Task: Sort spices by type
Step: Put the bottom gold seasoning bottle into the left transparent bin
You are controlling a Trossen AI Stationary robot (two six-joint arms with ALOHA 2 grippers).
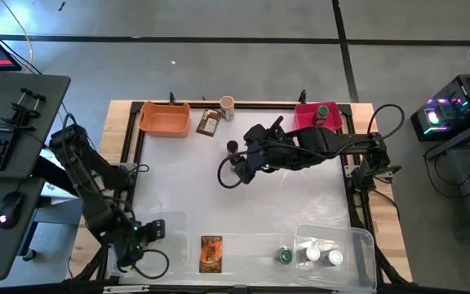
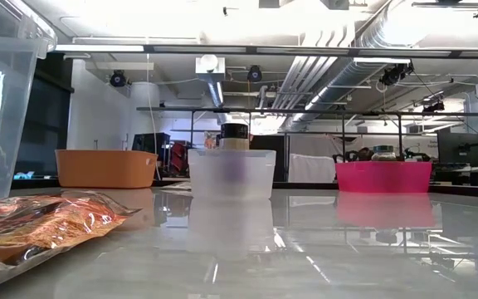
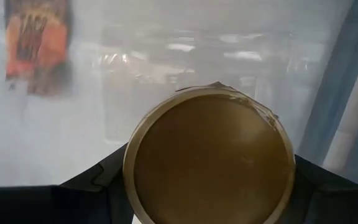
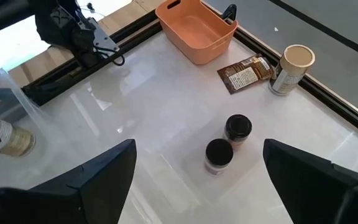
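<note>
We see the left gripper (image 3: 207, 186) clamped around a round tan-capped spice jar (image 3: 209, 157) near the glossy white table's (image 1: 186, 188) front corner, well away from the orange bin (image 1: 165, 119). The right gripper (image 4: 197, 171) spreads wide above two dark-capped jars (image 4: 227, 142) standing side by side. A flat brown packet (image 1: 210, 123) and a tan-lidded jar (image 1: 227, 104) lie just beside the orange bin; a crinkly orange packet (image 1: 210, 252) lies at the front edge. Exposed ducts line the ceiling.
</note>
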